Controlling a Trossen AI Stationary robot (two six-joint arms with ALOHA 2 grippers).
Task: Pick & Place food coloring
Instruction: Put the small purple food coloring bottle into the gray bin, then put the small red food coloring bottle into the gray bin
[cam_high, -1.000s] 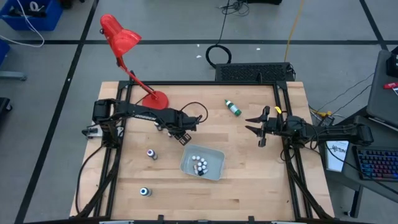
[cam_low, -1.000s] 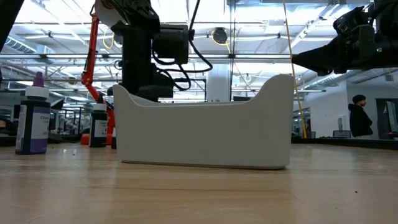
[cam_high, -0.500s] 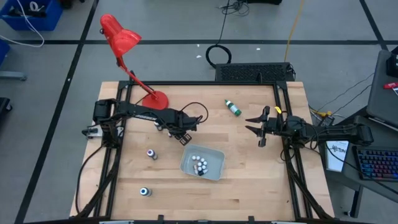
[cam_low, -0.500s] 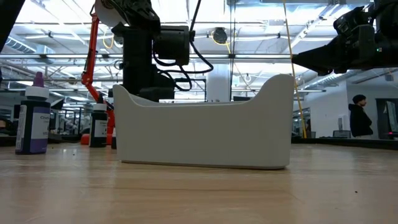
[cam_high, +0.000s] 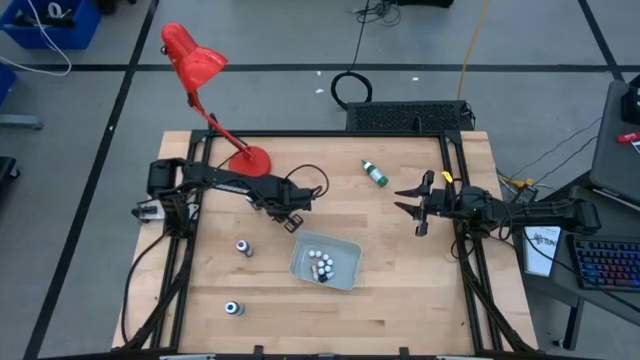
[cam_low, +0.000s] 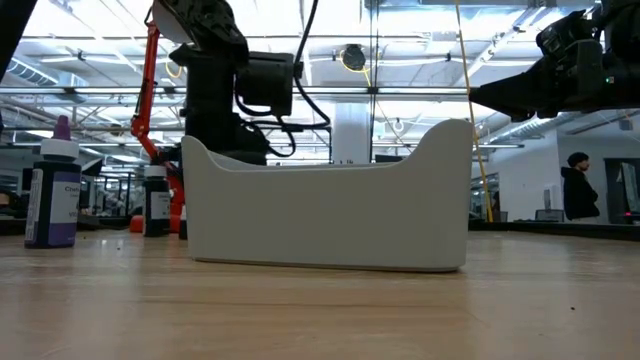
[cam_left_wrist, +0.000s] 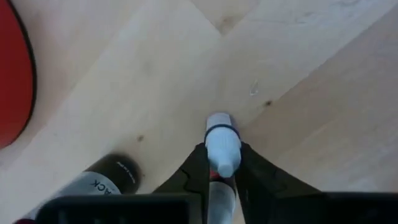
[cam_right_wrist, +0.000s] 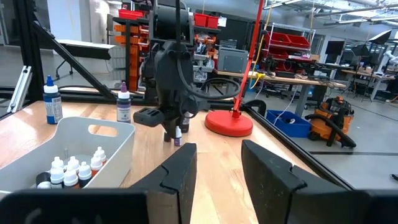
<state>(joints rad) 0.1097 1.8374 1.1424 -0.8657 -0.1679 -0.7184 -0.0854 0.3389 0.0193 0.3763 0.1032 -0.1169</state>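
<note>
Left wrist view alone shows the left end effector (cam_left_wrist: 221, 177) clamped on a white-capped bottle (cam_left_wrist: 221, 146).

My left gripper (cam_left_wrist: 221, 177) pinches one white-capped food coloring vial (cam_left_wrist: 221, 146), bottom centre of the left wrist frame. More vials (cam_high: 321, 266) stand upright low-centre in the high frame. A green bottle (cam_high: 375, 173) lies upper centre.

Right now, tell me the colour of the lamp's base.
Red. The lamp's base shows best in the right wrist view.
</note>
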